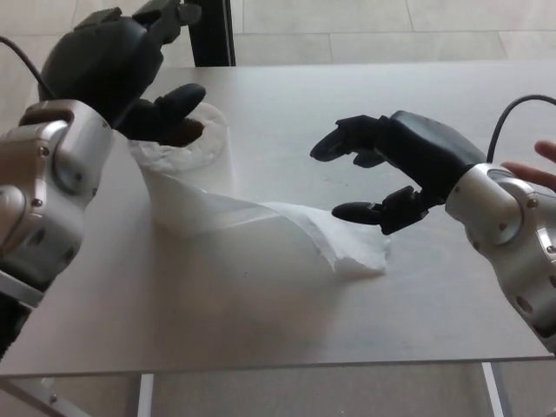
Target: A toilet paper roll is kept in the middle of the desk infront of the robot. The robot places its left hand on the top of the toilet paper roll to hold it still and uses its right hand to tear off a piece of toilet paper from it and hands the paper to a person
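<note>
A white toilet paper roll point(204, 148) stands upright on the desk point(287, 313), left of middle. Its loose tail point(304, 234) trails to the right across the desk and ends in a crumpled edge. My left hand point(130, 74) hovers over the top of the roll, fingers spread, its thumb near the core hole; contact with the roll cannot be judged. My right hand point(391, 169) hangs open just above the tail's far end, thumb and fingers apart, nothing between them.
A person's fingers point(534, 169) rest at the desk's right edge, behind my right wrist. A dark post point(213, 35) stands beyond the desk's far edge. Tiled floor surrounds the desk.
</note>
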`<state>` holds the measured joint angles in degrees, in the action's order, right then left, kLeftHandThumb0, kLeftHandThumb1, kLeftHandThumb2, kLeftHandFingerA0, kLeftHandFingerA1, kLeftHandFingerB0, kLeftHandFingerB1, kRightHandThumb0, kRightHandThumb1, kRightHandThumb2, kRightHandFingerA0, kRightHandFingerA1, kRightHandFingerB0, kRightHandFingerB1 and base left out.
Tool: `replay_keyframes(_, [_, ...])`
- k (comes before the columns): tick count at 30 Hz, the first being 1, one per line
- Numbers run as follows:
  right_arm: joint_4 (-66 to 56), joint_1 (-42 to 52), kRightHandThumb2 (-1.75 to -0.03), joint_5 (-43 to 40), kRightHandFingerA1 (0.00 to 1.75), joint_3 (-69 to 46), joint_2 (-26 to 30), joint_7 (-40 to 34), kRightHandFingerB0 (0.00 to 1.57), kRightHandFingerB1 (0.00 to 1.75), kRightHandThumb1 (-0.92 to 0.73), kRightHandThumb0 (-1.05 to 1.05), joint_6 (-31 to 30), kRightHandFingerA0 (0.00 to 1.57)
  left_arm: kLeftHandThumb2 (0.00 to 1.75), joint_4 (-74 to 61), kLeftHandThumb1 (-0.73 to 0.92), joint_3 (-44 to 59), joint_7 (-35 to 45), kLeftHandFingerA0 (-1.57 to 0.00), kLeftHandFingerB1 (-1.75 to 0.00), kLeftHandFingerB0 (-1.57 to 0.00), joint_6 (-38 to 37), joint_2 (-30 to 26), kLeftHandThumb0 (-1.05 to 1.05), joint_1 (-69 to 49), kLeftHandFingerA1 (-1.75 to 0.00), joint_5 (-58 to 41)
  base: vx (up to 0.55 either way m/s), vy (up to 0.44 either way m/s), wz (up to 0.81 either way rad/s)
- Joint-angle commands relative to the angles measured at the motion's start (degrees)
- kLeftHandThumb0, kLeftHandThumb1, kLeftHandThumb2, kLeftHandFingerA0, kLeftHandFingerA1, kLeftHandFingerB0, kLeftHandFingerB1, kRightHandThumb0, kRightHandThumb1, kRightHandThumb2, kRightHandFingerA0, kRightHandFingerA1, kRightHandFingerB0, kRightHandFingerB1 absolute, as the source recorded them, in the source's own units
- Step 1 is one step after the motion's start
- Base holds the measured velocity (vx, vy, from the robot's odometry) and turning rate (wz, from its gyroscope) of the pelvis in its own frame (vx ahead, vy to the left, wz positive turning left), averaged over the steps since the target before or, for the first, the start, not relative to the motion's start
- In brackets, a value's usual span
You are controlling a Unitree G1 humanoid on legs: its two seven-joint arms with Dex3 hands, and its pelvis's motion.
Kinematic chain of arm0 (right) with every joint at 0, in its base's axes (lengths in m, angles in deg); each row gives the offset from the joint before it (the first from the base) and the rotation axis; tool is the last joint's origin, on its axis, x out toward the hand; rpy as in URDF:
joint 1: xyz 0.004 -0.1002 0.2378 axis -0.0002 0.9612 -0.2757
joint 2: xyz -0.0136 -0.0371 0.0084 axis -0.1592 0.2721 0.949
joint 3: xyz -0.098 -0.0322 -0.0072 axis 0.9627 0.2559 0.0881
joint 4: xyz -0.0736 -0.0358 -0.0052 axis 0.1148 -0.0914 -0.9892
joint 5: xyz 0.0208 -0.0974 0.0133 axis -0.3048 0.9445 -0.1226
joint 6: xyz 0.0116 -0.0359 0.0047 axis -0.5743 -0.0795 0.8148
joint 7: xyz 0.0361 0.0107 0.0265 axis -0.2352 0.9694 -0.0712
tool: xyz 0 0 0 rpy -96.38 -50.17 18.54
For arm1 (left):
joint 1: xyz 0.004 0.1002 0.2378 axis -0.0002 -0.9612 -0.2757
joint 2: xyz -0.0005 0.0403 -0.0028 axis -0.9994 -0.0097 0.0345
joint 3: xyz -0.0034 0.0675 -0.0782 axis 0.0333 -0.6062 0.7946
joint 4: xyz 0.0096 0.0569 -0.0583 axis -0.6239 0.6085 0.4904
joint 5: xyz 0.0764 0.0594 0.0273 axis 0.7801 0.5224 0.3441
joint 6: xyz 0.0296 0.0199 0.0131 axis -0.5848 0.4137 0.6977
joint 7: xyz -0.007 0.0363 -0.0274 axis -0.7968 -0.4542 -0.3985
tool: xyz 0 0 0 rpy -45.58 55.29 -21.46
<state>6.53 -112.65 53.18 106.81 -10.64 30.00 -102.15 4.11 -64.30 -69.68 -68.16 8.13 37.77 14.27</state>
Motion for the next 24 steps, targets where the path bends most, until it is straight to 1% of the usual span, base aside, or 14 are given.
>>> replay_keyframes(1, [-2.16,2.92,-0.58,6.81,0.64,0.85,0.45,-3.4,0.56,0.44,-0.6,-0.54,-1.54,0.45,0.65,3.86,0.86,-8.32,-0.22,-0.01,-0.32,-0.13,-0.81,-7.77,-0.68,-2.61,-0.44,17.82,0.0,0.0,0.0])
replay_keyframes(2, [-2.66,2.88,-0.58,7.15,0.63,0.93,0.47,-3.15,0.55,0.44,-0.6,-0.54,-2.12,0.45,0.67,4.82,0.87,-8.59,0.07,-0.01,-0.3,-0.13,-0.82,-8.63,-0.67,-2.52,-0.37,17.96,0.0,0.0,0.0])
replay_keyframes(3, [-2.61,2.73,-0.58,7.26,0.63,0.92,0.42,-3.01,0.55,0.44,-0.6,-0.53,-2.2,0.45,0.65,5.41,0.87,-8.65,-0.2,0.0,-0.31,-0.12,-0.61,-8.88,-0.67,-2.52,-0.42,17.87,0.0,0.0,0.0])
replay_keyframes(5, [-2.31,2.71,-0.58,7.52,0.65,0.94,0.05,-3.32,0.55,0.44,-0.6,-0.54,-2.13,0.44,0.65,6.62,0.88,-8.87,-0.33,-0.02,-0.31,-0.13,0.47,-8.9,-0.66,-2.3,-0.41,17.74,0.0,0.0,0.0])
replay_keyframes(6, [-2.18,2.87,-0.58,7.57,0.65,0.97,-0.23,-3.61,0.55,0.44,-0.6,-0.54,-1.99,0.44,1.02,7.45,0.67,-8.99,-0.58,-0.02,-0.41,-0.08,1.17,-8.59,-0.7,-2.23,-0.4,17.77,0.0,0.0,0.0])
replay_keyframes(7, [-2.24,3.02,-0.58,7.66,0.66,1.02,-0.34,-3.76,0.55,0.45,-0.6,-0.55,-1.78,0.43,1.03,7.72,0.68,-9.1,-0.75,-0.02,-0.41,-0.08,1.54,-8.36,-0.7,-2.2,-0.4,17.81,0.0,0.0,0.0])
replay_keyframes(8, [-2.31,3.25,-0.58,7.86,0.65,1.12,-0.55,-4.03,0.56,0.45,-0.6,-0.55,-1.47,0.43,0.68,8.06,0.89,-9.24,-0.92,-0.04,-0.3,-0.14,1.93,-8.03,-0.67,-2.13,-0.37,17.81,0.0,0.0,0.0])
replay_keyframes(9, [-2.24,3.35,-0.58,8.02,0.64,1.21,-0.87,-4.22,0.56,0.45,-0.6,-0.56,-1.35,0.43,1.04,8.48,0.69,-9.26,-1.06,-0.02,-0.39,-0.07,2.06,-7.7,-0.71,-2.05,-0.38,17.71,0.0,0.0,0.0])
replay_keyframes(11, [-2.35,3.51,-0.58,8.37,0.64,1.24,-1.13,-4.15,0.56,0.45,-0.6,-0.56,-1.29,0.43,1.04,8.66,0.69,-9.23,-1.05,-0.02,-0.39,-0.07,2.24,-7.42,-0.71,-2.12,-0.38,17.79,0.0,0.0,0.0])
replay_keyframes(12, [-2.46,3.52,-0.6,8.57,0.65,1.29,-1.42,-4.14,0.56,0.46,-0.6,-0.57,-1.45,0.42,0.68,8.86,0.9,-9.3,-1.36,-0.03,-0.29,-0.13,2.29,-7.12,-0.68,-2.05,-0.38,18.07,0.0,0.0,0.0])
replay_keyframes(15, [-2.47,3.38,-0.59,9.3,0.62,1.75,-2.41,-3.57,0.54,0.42,-0.62,-0.55,-1.98,0.43,0.7,9.77,0.92,-8.97,-2.29,-0.02,-0.29,-0.13,2.45,-4.74,-0.71,-1.81,-0.4,17.56,0.0,0.0,0.0])
replay_keyframes(18, [-2.37,3.38,-0.59,10.46,0.65,2.11,-3.1,-3.29,0.54,0.44,-0.63,-0.56,-1.97,0.42,0.71,10.39,0.92,-7.67,-3.53,-0.01,-0.29,-0.12,2.61,-1.93,-0.72,-1.92,-0.4,16.8,0.0,0.0,0.0])
replay_keyframes(23, [-2.62,3.95,-0.59,11.32,0.64,2.31,-3.63,-2.66,0.53,0.45,-0.62,-0.56,-2.07,0.41,0.73,10.79,0.92,-6.75,-4.97,-0.04,-0.31,-0.14,2.16,0.38,-0.74,-2.07,-0.43,17.48,0.0,0.0,0.0])
replay_keyframes(24, [-2.55,4.0,-0.59,11.6,0.63,2.37,-3.76,-2.67,0.52,0.45,-0.63,-0.56,-2.09,0.41,1.13,10.93,0.74,-6.49,-5.06,-0.01,-0.39,-0.06,1.95,0.69,-0.72,-1.96,-0.45,17.71,0.0,0.0,0.0])
